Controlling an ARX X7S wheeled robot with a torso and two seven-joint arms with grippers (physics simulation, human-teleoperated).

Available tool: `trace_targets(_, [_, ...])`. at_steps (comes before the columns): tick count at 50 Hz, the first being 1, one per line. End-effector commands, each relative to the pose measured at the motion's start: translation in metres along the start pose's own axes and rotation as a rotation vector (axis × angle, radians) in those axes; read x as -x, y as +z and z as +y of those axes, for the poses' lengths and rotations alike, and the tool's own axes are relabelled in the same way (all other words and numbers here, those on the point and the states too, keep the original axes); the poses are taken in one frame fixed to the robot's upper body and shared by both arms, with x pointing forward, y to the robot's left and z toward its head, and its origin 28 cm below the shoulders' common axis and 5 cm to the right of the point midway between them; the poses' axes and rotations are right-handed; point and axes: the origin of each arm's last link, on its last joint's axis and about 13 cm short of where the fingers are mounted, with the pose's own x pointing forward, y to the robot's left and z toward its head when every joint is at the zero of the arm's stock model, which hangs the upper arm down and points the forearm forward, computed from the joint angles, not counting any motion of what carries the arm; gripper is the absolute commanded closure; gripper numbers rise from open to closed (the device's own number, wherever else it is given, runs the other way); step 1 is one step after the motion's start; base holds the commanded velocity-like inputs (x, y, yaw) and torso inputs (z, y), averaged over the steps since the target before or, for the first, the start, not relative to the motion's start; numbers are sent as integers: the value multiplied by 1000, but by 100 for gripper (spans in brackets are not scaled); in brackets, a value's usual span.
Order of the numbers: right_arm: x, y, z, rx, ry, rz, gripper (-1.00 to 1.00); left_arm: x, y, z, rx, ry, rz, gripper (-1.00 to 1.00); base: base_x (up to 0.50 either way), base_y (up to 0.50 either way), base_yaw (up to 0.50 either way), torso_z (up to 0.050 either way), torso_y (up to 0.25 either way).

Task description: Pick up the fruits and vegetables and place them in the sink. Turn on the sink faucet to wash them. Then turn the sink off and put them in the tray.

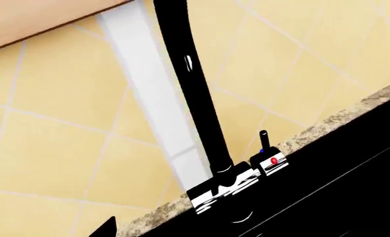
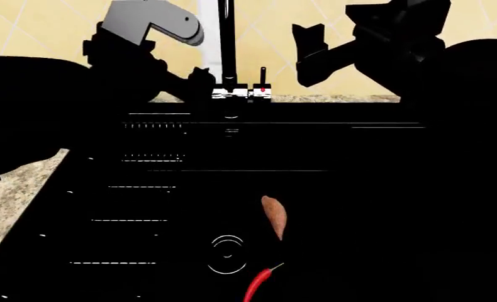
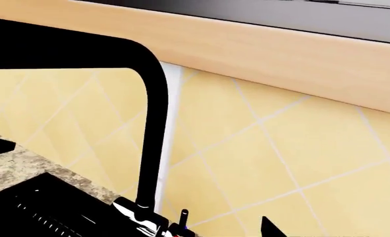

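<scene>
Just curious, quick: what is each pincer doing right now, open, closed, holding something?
Left pincer: beside the faucet, too dark to tell.
Right pincer: raised, seemingly empty; open or closed unclear.

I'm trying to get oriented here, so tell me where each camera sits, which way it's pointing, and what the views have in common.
Head view: high on the robot, looking forward and down into the sink, holding the sweet potato and chili pepper; both arms show.
Left wrist view: near the left gripper, facing the sink faucet and tiled wall; hardly any of the robot shows.
Right wrist view: near the right gripper, facing the faucet and wall; only dark slivers at the edges.
Shared: all three see the faucet.
</scene>
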Motion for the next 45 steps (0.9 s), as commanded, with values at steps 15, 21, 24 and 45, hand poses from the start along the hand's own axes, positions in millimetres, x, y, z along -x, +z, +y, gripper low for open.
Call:
trace_targets(15, [-56, -2, 14, -116, -170, -34, -100, -45, -3, 25, 361, 339, -137, -100, 0, 0, 0, 0, 0])
trace_targets(21, [-89, -5, 14, -162, -203, -47, -100, -69, -7, 26, 445, 275, -125, -100, 0, 0, 0, 0, 0])
trace_targets(24, [-103, -5, 17, -165, -207, -46, -100, -81, -9, 25, 452, 271, -110, -100, 0, 0, 0, 0, 0])
trace_targets(45, [-139, -59, 38, -273, -208, 161, -100, -111, -17, 15, 519, 253, -17, -100, 0, 0, 0, 0, 0])
